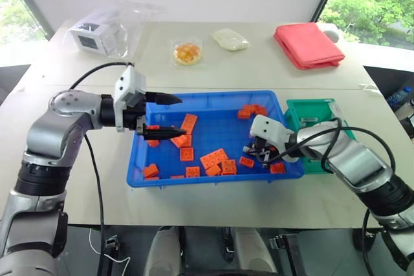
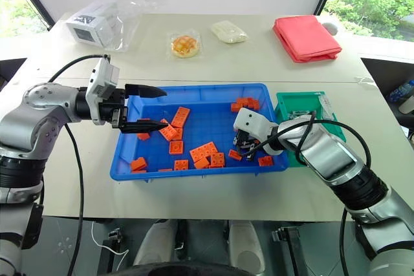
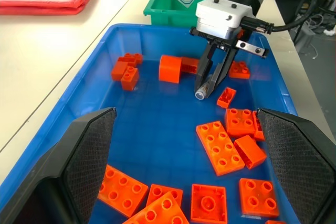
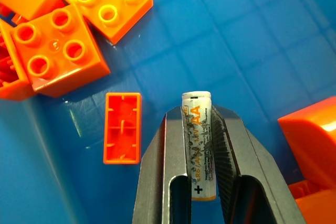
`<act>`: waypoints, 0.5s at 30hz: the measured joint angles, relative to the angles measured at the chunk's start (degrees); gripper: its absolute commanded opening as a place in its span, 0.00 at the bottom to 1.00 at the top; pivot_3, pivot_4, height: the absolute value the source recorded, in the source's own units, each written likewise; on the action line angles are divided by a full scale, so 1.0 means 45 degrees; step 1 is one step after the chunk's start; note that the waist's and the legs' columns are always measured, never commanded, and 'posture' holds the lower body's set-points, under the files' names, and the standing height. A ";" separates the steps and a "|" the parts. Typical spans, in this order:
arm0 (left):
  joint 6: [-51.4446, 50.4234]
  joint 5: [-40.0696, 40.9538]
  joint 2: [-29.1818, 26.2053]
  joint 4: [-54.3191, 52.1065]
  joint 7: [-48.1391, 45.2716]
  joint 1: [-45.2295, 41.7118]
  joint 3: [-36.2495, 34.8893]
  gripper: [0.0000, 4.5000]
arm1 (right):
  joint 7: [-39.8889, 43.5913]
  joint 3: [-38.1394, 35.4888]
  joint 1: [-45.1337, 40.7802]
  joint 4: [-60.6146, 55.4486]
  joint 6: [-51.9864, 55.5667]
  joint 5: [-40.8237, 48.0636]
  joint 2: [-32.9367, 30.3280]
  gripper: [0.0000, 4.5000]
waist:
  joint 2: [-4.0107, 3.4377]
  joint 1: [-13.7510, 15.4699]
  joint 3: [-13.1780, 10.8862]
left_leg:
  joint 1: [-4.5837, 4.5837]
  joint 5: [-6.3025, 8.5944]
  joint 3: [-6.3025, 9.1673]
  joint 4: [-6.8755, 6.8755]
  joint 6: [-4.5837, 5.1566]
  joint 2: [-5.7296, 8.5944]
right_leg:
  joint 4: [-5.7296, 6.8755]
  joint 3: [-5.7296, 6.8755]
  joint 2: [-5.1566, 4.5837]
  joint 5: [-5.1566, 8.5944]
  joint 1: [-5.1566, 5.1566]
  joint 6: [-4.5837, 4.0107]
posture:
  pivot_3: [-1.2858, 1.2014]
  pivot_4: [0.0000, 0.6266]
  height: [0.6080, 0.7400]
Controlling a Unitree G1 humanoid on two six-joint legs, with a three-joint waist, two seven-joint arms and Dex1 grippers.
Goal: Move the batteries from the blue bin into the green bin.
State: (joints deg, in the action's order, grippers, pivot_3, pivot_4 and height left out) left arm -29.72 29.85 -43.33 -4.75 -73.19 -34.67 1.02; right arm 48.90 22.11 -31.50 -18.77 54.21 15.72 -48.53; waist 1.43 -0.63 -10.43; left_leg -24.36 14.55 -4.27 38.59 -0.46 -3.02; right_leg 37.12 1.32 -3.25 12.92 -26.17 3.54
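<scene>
Head view: the left claw (image 1: 169, 116) hangs spread over the blue bin (image 1: 213, 98); the green bin (image 1: 299, 109) touches its right side. Left wrist view: the right claw (image 3: 206, 85) pinches a battery (image 3: 201, 94). Right wrist view: the battery sits lengthwise between pads (image 4: 223, 145), above the bin floor.

Head pair looking down over blue bin (image 1: 213, 98) (shared), left wrist camera along its length, right wrist camera close above its floor.

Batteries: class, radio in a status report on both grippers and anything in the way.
Right gripper shut on battery, low in blue bin. Left gripper open, empty, over bin. Green bin just beyond; orange bricks scattered around.
</scene>
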 measured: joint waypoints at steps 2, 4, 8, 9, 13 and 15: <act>0.0007 -0.0008 0.0002 0.0023 -0.0028 -0.0007 0.0021 1.00 | 0.0141 -0.0606 -0.0020 -0.0132 0.0768 0.0647 0.0161 0.01 | -0.0001 0.0009 -0.0001 | -0.0009 0.0001 0.0003 0.0013 0.0001 -0.0001 | 0.0002 0.0001 0.0000 0.0000 -0.0001 0.0000 | 0.52 0.24 0.95; 0.0011 -0.0020 0.0002 0.0034 -0.0054 -0.0007 0.0056 1.00 | 0.0452 -0.1639 -0.0321 -0.0544 0.1658 0.1534 0.0099 0.01 | -0.0010 0.0014 -0.0009 | -0.0017 0.0003 0.0002 0.0027 0.0004 -0.0001 | 0.0004 0.0000 -0.0002 -0.0001 -0.0004 0.0001 | 0.52 0.24 0.95; 0.0054 -0.0027 0.0017 0.0033 -0.0105 -0.0011 0.0085 1.00 | 0.0758 -0.4184 -0.1330 -0.0629 0.2890 0.2730 -0.0915 0.01 | -0.0010 0.0062 -0.0009 | -0.0020 0.0009 0.0006 0.0042 0.0014 -0.0002 | 0.0003 0.0008 -0.0006 0.0001 0.0008 -0.0001 | 0.52 0.24 0.95; 0.0074 -0.0028 0.0015 0.0038 -0.0134 0.0003 0.0088 1.00 | 0.0804 -0.4879 -0.1409 -0.0301 0.3027 0.2827 -0.1532 0.01 | -0.0010 0.0104 -0.0009 | -0.0020 0.0012 0.0003 0.0042 0.0017 -0.0001 | -0.0002 0.0009 -0.0011 0.0001 0.0009 -0.0001 | 0.52 0.24 0.95; 0.0126 -0.0034 -0.0092 0.0125 -0.0343 0.0056 0.0079 1.00 | 0.0701 -0.6800 -0.0556 0.1247 0.3035 0.2540 -0.3415 0.01 | -0.0005 0.0260 -0.0005 | -0.0016 0.0024 -0.0010 0.0047 0.0036 0.0001 | -0.0011 0.0004 -0.0015 0.0005 0.0015 -0.0007 | 0.52 0.24 0.95; 0.0177 -0.0037 -0.0110 0.0257 -0.0397 0.0064 0.0076 1.00 | 0.0665 -0.7156 0.0368 0.1560 0.2875 0.2417 -0.3681 0.25 | -0.0005 0.0271 -0.0005 | -0.0012 0.0024 -0.0009 0.0050 0.0037 0.0000 | -0.0006 0.0002 -0.0012 0.0003 0.0016 -0.0003 | 0.52 0.24 0.95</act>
State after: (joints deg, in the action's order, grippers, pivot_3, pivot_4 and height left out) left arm -28.92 29.69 -43.82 -3.60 -74.97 -34.38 1.36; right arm 51.89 -10.09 -29.84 -11.75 67.15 26.60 -65.09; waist 1.40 0.59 -10.45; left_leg -24.41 14.66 -4.31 38.82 -0.30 -3.02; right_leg 37.09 1.33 -3.31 12.93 -26.09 3.52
